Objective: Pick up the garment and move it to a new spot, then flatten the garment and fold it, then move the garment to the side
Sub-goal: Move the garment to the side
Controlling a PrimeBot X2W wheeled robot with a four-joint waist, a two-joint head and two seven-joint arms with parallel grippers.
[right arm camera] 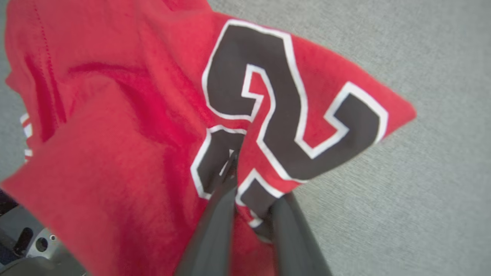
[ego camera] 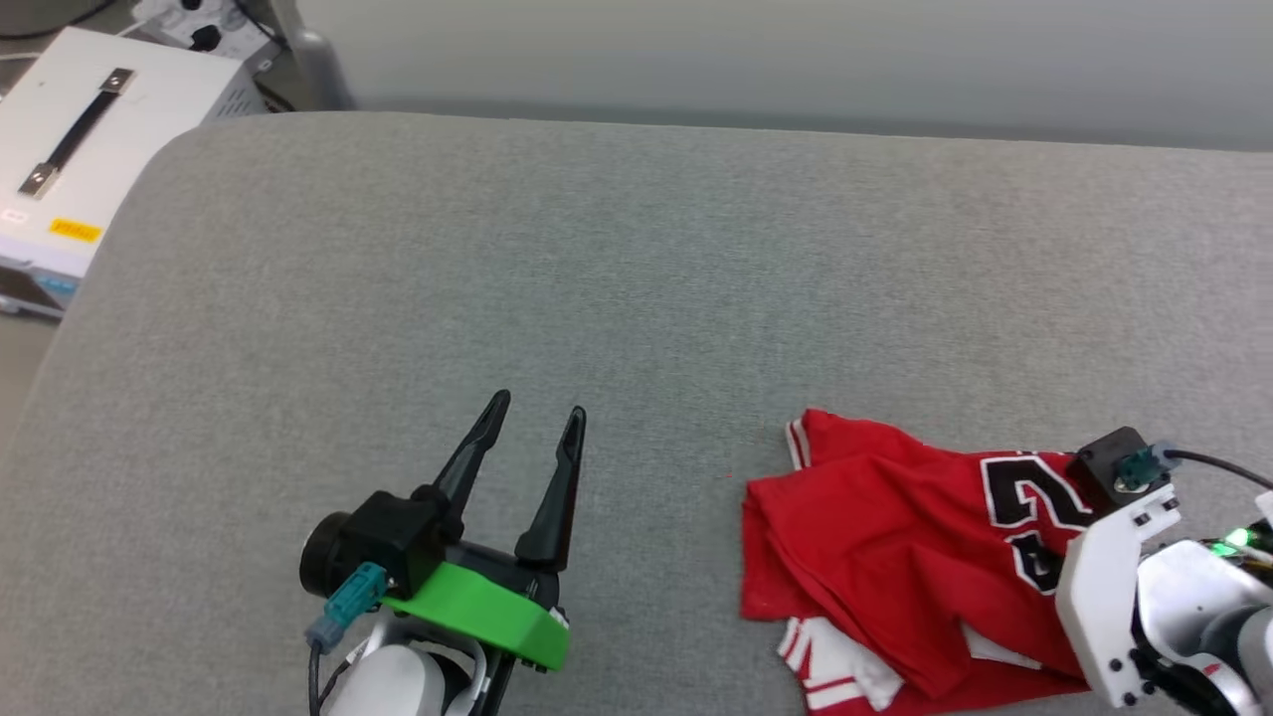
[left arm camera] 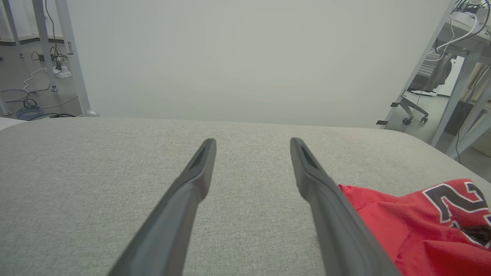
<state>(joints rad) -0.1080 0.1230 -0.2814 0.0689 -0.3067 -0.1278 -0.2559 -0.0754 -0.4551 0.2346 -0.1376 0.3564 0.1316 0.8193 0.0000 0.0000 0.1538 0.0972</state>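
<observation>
Right wrist view: right gripper pinches crumpled red knit garment, left gripper spread.

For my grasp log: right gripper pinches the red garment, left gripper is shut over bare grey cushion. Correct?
No: the left gripper is open, fingers spread over the cushion, as the left wrist view shows. The right gripper does pinch the garment.

The garment lies on the cushion (right of left pincer).
</observation>
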